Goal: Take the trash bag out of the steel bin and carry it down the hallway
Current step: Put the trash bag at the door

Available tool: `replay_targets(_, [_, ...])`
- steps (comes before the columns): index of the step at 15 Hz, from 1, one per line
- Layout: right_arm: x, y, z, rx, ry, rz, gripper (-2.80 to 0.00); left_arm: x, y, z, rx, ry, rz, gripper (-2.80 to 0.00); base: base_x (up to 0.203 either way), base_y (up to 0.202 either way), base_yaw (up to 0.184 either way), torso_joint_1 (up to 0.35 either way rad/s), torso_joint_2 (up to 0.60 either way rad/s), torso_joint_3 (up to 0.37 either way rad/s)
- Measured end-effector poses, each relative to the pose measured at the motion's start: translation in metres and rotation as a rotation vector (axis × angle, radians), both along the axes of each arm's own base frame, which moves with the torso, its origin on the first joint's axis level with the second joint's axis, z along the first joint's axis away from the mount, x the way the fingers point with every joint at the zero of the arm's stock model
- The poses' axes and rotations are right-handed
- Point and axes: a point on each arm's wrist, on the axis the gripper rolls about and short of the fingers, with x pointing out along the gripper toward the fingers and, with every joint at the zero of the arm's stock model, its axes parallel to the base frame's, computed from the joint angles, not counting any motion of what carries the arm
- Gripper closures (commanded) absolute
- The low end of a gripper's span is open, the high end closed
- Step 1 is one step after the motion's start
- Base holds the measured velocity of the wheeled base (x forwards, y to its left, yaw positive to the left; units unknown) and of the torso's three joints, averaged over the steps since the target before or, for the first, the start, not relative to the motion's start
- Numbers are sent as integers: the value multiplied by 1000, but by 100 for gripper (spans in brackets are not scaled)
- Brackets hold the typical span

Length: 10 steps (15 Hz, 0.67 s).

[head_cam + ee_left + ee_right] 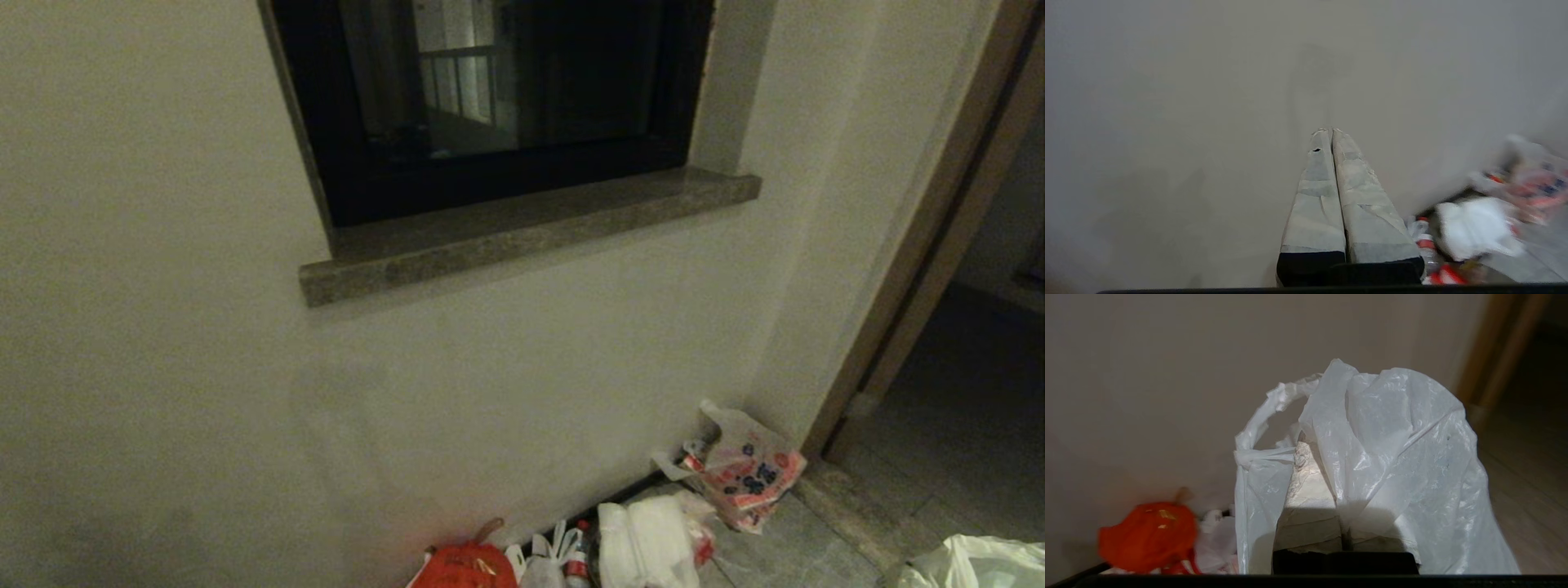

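In the right wrist view my right gripper [1310, 451] is shut on the trash bag [1396, 457], a thin translucent white plastic bag. The bag drapes over the taped fingers [1306, 486] and hides the far one. Its knotted handle loop [1261, 424] sticks up beside them. The trash bag [976, 563] also shows at the bottom right corner of the head view, above the hallway's grey floor tiles [784, 555]. My left gripper [1329, 131] is shut on nothing and points at the plain wall. The steel bin is out of view.
Rubbish lies along the foot of the off-white wall: an orange-red bag [465, 569], a small bottle [578, 562], white bags [653, 539] and a white bag with red and blue print [747, 474]. A stone window sill [522, 233] juts out above. A wooden door frame [922, 261] stands right.
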Motion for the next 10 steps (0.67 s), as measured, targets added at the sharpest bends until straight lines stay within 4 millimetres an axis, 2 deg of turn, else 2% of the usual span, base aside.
replay_targets(7, [0,0,0,0,1,1,0,0,0,0,0,0,0,0,0,-9,169,3,1,1])
replay_targets(10, [0,0,0,0,1,2,0,0,0,0,0,0,0,0,0,-3,74,2,1,1])
